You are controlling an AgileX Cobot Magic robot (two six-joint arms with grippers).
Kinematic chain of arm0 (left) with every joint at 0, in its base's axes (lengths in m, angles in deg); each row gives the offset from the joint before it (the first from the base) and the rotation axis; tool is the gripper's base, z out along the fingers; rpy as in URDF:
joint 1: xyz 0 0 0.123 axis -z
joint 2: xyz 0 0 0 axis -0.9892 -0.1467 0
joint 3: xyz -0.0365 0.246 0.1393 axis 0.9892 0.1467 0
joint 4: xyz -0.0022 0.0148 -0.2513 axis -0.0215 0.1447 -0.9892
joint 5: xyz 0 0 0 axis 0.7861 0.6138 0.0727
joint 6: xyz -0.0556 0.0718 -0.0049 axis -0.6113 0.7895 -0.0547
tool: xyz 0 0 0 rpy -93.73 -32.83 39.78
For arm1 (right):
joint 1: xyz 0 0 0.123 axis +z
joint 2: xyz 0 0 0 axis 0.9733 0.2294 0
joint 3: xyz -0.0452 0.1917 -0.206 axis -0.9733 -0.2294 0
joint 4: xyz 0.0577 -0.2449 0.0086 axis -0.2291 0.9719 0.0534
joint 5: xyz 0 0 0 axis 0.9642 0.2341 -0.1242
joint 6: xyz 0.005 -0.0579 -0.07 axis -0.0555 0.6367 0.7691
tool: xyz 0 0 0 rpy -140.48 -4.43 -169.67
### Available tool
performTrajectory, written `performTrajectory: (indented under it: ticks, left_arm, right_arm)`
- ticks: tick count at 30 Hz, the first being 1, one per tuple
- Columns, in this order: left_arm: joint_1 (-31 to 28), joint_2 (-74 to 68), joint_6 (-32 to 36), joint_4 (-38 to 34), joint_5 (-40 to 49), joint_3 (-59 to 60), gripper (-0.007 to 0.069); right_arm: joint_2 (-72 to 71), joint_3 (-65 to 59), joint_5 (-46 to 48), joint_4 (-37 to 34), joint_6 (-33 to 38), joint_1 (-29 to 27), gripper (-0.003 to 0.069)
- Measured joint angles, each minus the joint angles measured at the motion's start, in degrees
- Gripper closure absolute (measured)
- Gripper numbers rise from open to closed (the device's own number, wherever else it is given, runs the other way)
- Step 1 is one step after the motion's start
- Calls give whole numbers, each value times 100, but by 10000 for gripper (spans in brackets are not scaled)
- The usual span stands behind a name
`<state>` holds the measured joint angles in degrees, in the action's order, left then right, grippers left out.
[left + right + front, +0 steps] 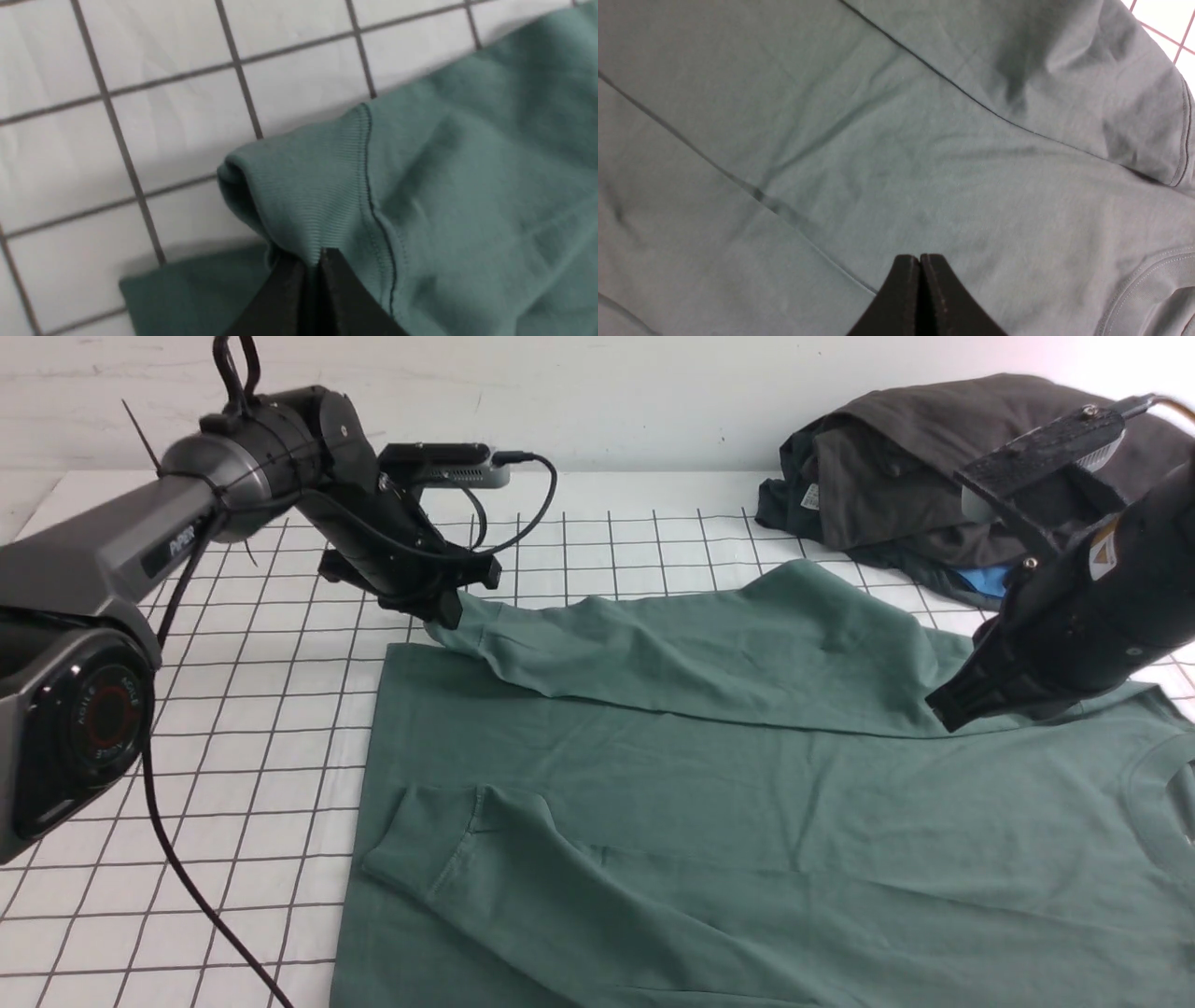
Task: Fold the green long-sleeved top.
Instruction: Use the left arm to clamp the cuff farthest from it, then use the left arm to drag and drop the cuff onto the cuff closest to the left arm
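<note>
The green long-sleeved top lies spread over the gridded table. One sleeve is folded across its near part, cuff to the left. The far sleeve lies across the body. My left gripper is shut on that far sleeve's ribbed cuff and holds it just above the top's hem corner. My right gripper is shut and empty, its tips over the fabric near the shoulder; the wrist view shows its tips closed above flat green cloth. The neckline shows at the right edge.
A dark charcoal-grey garment is piled at the back right with a bright blue garment showing under it. A black cable hangs from the left arm over the white gridded table.
</note>
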<state>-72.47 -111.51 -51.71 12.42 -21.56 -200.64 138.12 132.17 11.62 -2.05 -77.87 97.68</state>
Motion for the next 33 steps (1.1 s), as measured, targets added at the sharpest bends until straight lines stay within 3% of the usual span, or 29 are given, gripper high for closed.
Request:
performTrajectory:
  ticks: [5,8,16,19,24,27,33]
  left_arm:
    - [0,765,3,82,850,439,622]
    - [15,1310,22,88,838,1053,622]
    - [449,3975,224,0,-653,5260,622]
    - [724,4646,248,-12,-1186,6426,622]
    - [1064,4948,254,-19,-1662,7348,617]
    - [1148,4919,254,-20,-1701,7530,578]
    - [1168,4856,259,44,-1568,7536,347]
  right_arm:
    - [-66,0,162,89,0,0,673]
    - [-181,0,238,131,0,0,673]
    - [-572,4,844,81,0,0,673]
    - [-583,4,895,-91,0,0,673]
    - [-583,4,1106,-371,137,105,673]
    - [-583,4,1161,-407,182,306,673]
    - [-740,4,1184,-591,187,785,673]
